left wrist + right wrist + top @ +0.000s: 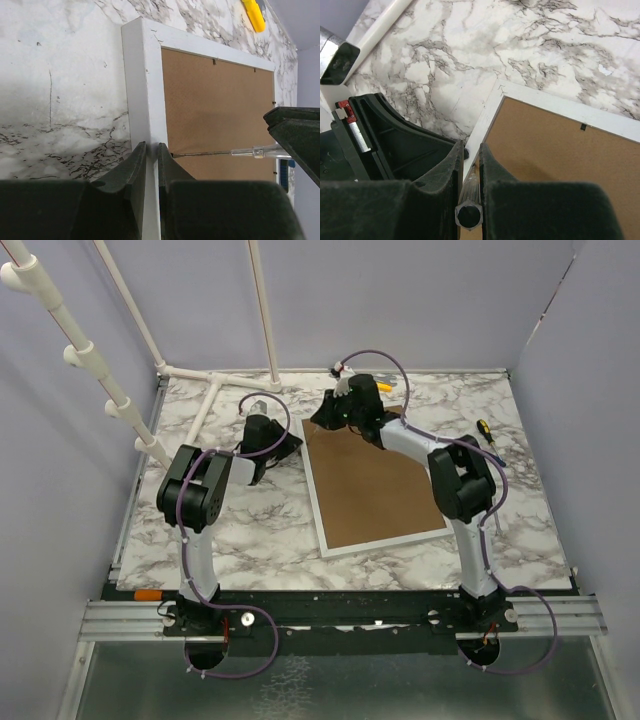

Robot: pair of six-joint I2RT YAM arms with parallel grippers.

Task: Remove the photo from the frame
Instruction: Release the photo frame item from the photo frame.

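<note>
Frame [317, 502] lies face down on the marble table [250, 530], right of centre, brown back [370, 485] up, white rim showing all round. Photo not in sight from any view; I see only the back board.

Right gripper [471, 150] is over the frame's far-left corner. Its fingers are clamped on a screwdriver [469, 215]; the hex butt of the clear handle sits between the pads in my right wrist view. From the left wrist view, the metal shaft runs across the back and its tip meets the inner edge of the left rail.

Left gripper [152, 147] is just left of the same far corner, pointed right, at the left rail. Its fingers [132, 170] are almost together with a thin slit between them. I see nothing held in that slit; white rail shows through it.

Small dark tabs [214, 61] sit along the far edge of the back.

A yellow tool [383, 386] lies beyond the frame. A second, dark-handled screwdriver [487, 430] lies to the frame's right, apart from it.
</note>
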